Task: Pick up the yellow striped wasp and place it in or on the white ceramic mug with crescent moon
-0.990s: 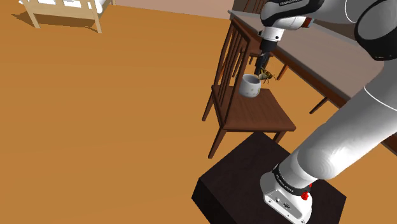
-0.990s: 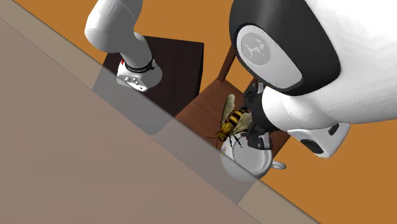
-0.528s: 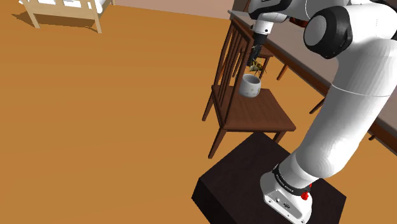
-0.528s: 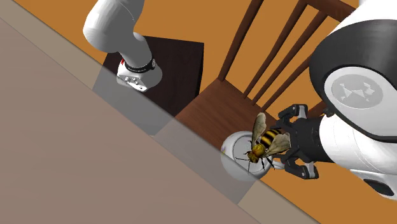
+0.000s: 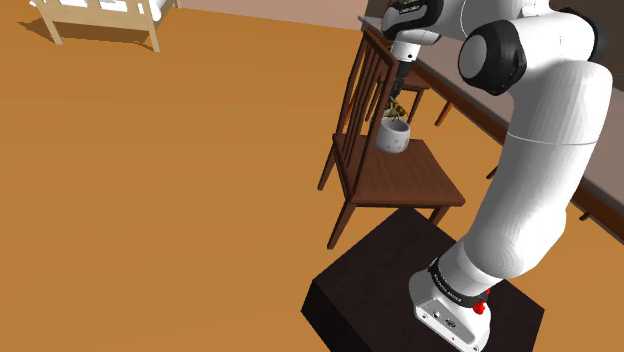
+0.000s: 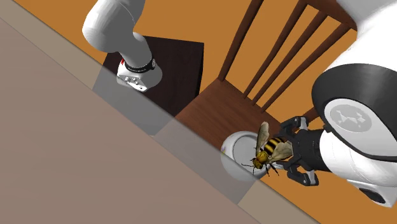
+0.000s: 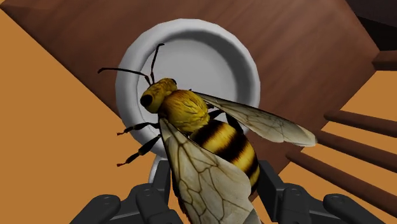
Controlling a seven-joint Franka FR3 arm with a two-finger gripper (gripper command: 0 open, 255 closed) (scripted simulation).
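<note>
Smooth matt mug [image 7: 191, 28], dark wooden chair [image 7: 305, 51], wasp [image 7: 203, 127] with translucent veined wings.

Bright, even light from above keeps the orange floor [image 5: 150, 200] flat and saturated, shades the white arm [image 5: 545, 150] softly grey toward its lower right and renders the wasp [image 7: 203, 133] crisp in the wrist view, while a see-through grey slab edge [image 6: 127, 102] dulls the second exterior view's lower left.

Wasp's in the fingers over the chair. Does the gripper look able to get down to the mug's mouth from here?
Probably yes. The gripper, shut on the wasp, hangs above the mug on the chair seat; the mug's open mouth faces it, nothing between, the chair's slats off aside.
</note>
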